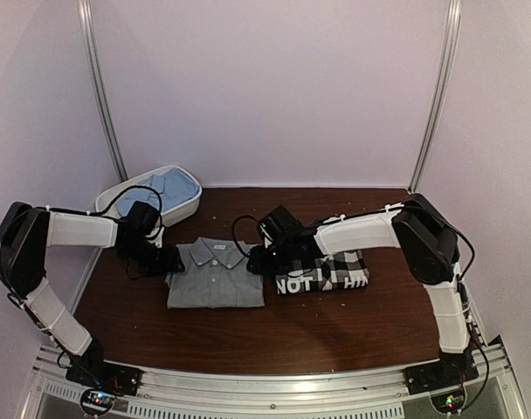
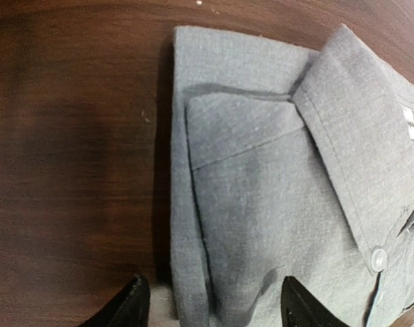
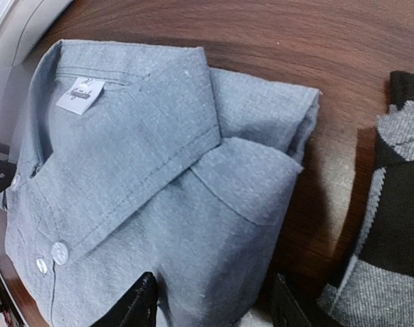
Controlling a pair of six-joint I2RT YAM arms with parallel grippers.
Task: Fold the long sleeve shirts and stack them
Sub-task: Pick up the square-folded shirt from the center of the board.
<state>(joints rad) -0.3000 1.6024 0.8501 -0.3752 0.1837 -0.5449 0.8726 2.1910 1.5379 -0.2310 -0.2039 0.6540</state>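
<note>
The grey shirt [image 1: 215, 278] lies folded, collar up, in the middle of the table. My left gripper [image 1: 171, 260] is at its left edge. In the left wrist view the gripper [image 2: 217, 312] is open, with one finger over the wood and the other over the grey shirt [image 2: 282, 177]. My right gripper [image 1: 258, 259] is at its right edge. In the right wrist view it [image 3: 212, 308] is open astride the edge of the grey shirt [image 3: 146, 184]. The black-and-white checked shirt [image 1: 331, 271] lies folded just right of it and shows in the right wrist view [image 3: 391, 225]. The light blue shirt [image 1: 161, 188] lies in the tub.
A white plastic tub [image 1: 182, 212] stands at the back left of the wooden table [image 1: 318, 332]; its rim shows in the right wrist view [image 3: 20, 24]. White walls with metal rails close in the back and sides.
</note>
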